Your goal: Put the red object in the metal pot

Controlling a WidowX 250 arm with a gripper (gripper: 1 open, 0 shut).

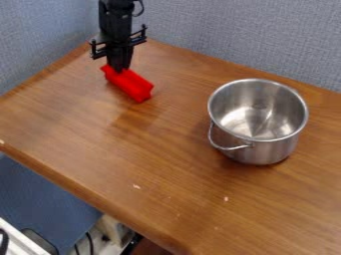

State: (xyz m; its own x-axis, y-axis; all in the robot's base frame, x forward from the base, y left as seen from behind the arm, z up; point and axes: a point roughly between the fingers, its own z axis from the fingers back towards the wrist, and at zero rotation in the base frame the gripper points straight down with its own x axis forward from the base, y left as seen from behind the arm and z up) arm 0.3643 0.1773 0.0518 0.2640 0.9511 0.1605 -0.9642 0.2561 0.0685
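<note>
In the upper left of the frame the black jaws of the gripper are closed, pointing straight down, and they pinch the upper-left end of the small bright red rectangular plastic-looking block. The block lies slanted on the brown wooden table, and its other end reaches toward the lower right; I cannot tell if it is lifted from the wood or rests on it. The shiny round stainless steel pot with straight sides and a thin wire loop handle stands at the right of the frame, well apart from the block, and looks empty inside. I judge the step in hand to be the grasp, just made. The next move calls for raising the block higher than the pot rim, carrying it to the right over the opening, and only then releasing. Because the hold is at one end, the block may swing or slip.
</note>
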